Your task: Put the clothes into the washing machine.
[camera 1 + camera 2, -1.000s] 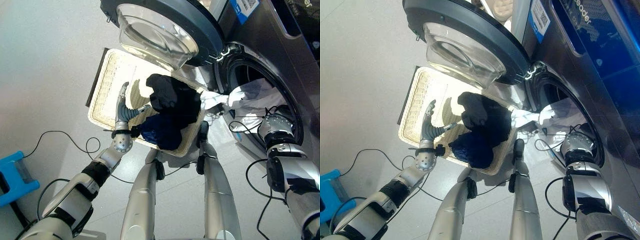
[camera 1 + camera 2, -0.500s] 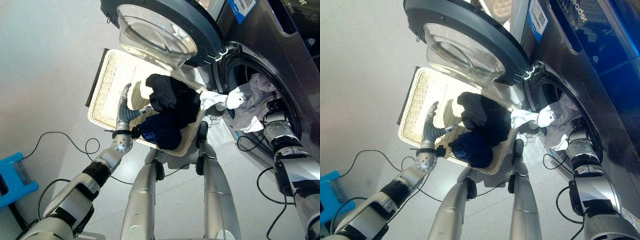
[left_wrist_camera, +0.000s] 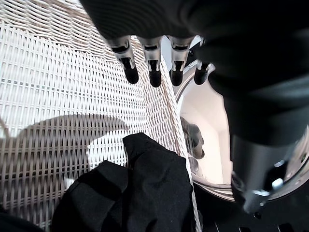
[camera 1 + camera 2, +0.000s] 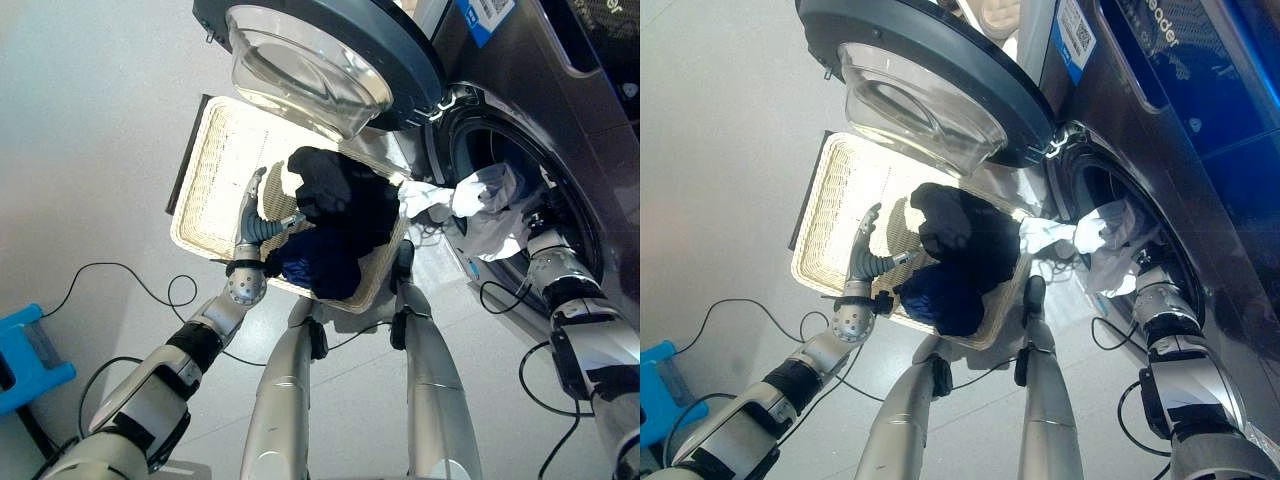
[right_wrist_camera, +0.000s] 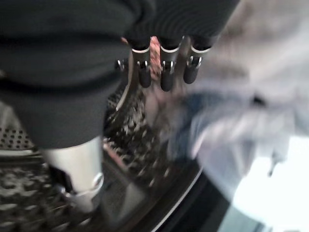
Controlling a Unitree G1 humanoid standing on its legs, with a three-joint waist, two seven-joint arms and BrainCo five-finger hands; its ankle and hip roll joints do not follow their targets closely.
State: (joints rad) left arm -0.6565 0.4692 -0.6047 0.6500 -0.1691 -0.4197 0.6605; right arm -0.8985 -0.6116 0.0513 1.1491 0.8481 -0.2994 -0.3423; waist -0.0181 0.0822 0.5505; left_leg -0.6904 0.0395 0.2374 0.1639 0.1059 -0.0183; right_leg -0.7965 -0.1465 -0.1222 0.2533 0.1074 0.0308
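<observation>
1. The washing machine (image 4: 560, 120) stands at the right, its door (image 4: 330, 50) swung open over the wicker basket (image 4: 215, 165).
2. A white garment (image 4: 490, 205) hangs half out of the drum mouth; better to push it deep past the rim.
3. Dark clothes (image 4: 340, 215) wait in the basket.
4. The right robot hand (image 5: 164, 67), fingers extended, is empty beside the garment.
5. The left robot hand (image 3: 154, 63) hovers open over the basket.

1 washer (image 4: 560, 90), door open. 1 wicker basket (image 4: 215, 160). 2 dark garments (image 4: 335, 195) in basket, 1 white garment (image 4: 480, 205) at drum mouth.
</observation>
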